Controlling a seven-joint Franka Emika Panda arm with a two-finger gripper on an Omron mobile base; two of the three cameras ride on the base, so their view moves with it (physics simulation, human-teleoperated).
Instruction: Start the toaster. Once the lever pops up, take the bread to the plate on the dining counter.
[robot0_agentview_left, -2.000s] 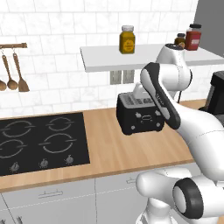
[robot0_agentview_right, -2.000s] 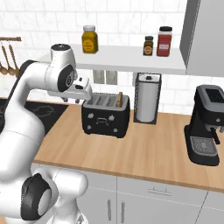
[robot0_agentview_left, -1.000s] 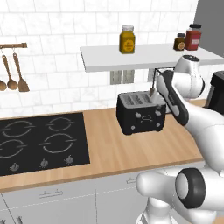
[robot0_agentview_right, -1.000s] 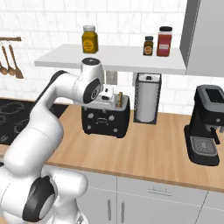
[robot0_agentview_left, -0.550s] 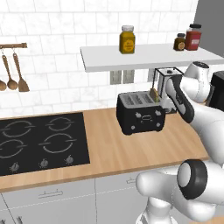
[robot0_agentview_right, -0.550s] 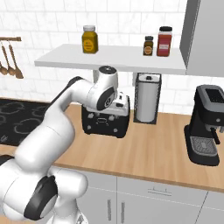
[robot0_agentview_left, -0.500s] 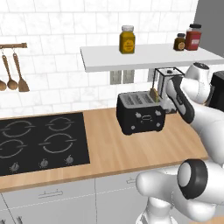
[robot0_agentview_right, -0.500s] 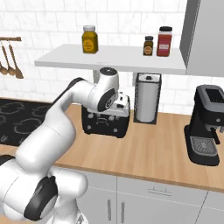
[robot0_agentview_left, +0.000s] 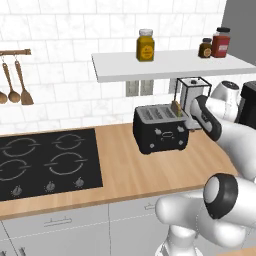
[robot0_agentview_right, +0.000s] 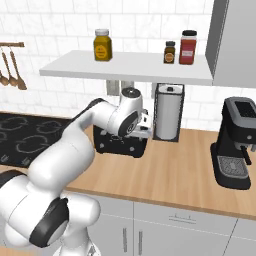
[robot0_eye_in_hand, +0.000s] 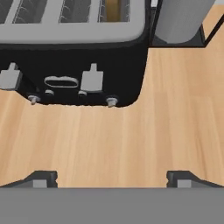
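Note:
The black toaster (robot0_agentview_left: 161, 129) stands on the wood counter below the shelf, and my arm hides much of the toaster (robot0_agentview_right: 116, 143) in the right base view. A tan bread (robot0_agentview_left: 176, 107) slice pokes up from its right-hand slot. In the hand view the toaster (robot0_eye_in_hand: 74, 52) shows two grey levers (robot0_eye_in_hand: 92, 78) and small knobs, with the bread (robot0_eye_in_hand: 113, 8) in a top slot. My gripper (robot0_eye_in_hand: 111, 179) is open and holds nothing, a short way off that face. It hovers by the toaster's right end (robot0_agentview_left: 190, 122). The plate and the dining counter are out of view.
A paper towel holder (robot0_agentview_left: 192, 92) stands just behind the toaster's right end, close to my hand. A black coffee machine (robot0_agentview_right: 235, 150) is further right. A black hob (robot0_agentview_left: 45, 162) lies to the left. Jars (robot0_agentview_left: 145, 45) sit on the shelf above, utensils hang on the wall.
My arm has swung rightwards past the toaster's front to its right end. The gripper has stayed open. The toaster and the bread have not moved.

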